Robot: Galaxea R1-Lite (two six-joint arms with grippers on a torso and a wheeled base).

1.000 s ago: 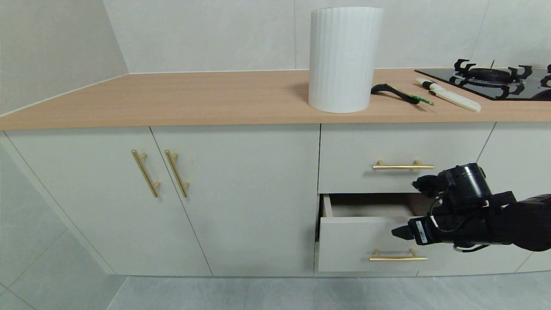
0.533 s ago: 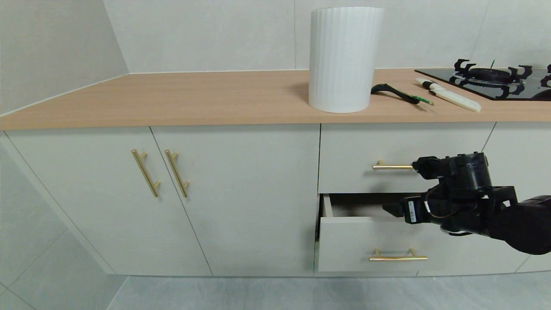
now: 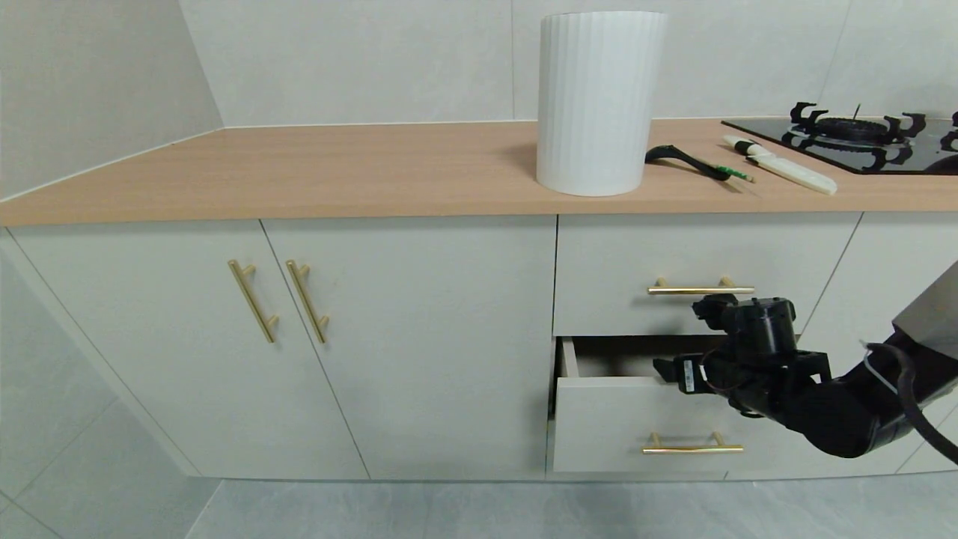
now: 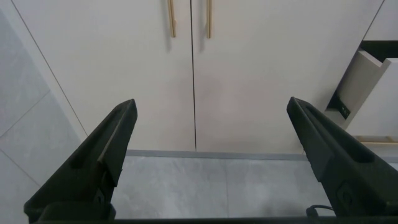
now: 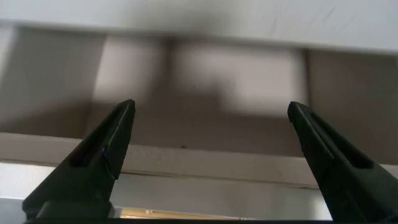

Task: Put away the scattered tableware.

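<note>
Spotter: Since a second ago, your right pincer [image 3: 679,336] has moved in toward the cabinet. It is now at the gap of the open drawer [image 3: 629,419].

Checker: What else do you get from the head view?

Spotter: On the counter [image 3: 337,172], the black-handled utensil [image 3: 682,160] and the white knife [image 3: 786,168] lie flat. Both are between the ribbed white canister [image 3: 599,105] and the hob [image 3: 853,138], near each other but not touching. Your right pincer is below counter level, well apart from both.

Checker: And your left wrist view?

Spotter: Your left pincer [image 4: 210,106] is spread wide with nothing between its fingers. It faces the two cabinet doors [image 4: 249,74] above the grey floor [image 4: 186,180]. A corner of the open drawer shows off to one side.

Checker: Right wrist view?

Spotter: Your right pincer's fingers [image 5: 93,162] are also spread wide and hold nothing. Between them you see the shadowed inside of the open drawer, with the top edge of its front panel [image 5: 199,168] nearer the camera.
</note>
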